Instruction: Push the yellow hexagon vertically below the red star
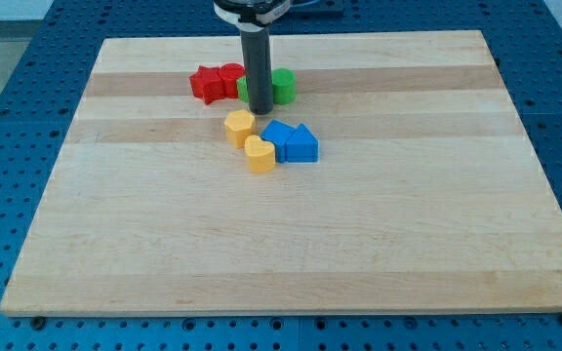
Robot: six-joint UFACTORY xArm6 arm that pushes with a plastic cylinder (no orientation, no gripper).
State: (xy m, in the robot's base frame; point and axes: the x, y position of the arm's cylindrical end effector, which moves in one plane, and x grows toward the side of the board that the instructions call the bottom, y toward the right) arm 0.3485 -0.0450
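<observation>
The yellow hexagon [239, 127] lies left of centre on the wooden board [291, 244]. The red star [204, 84] is above it and further to the view's left, touching a second red block [230, 77]. My tip [259, 110] is just above and to the right of the yellow hexagon, a small gap away from it. The rod hides part of a green block [244, 90] that sits between the red pair and the rod.
A second green block [283, 85] sits right of the rod. A yellow heart-like block [260, 154] lies below the hexagon. Two blue blocks [279, 136] [301, 145] touch on its right. Blue pegboard [18, 117] surrounds the board.
</observation>
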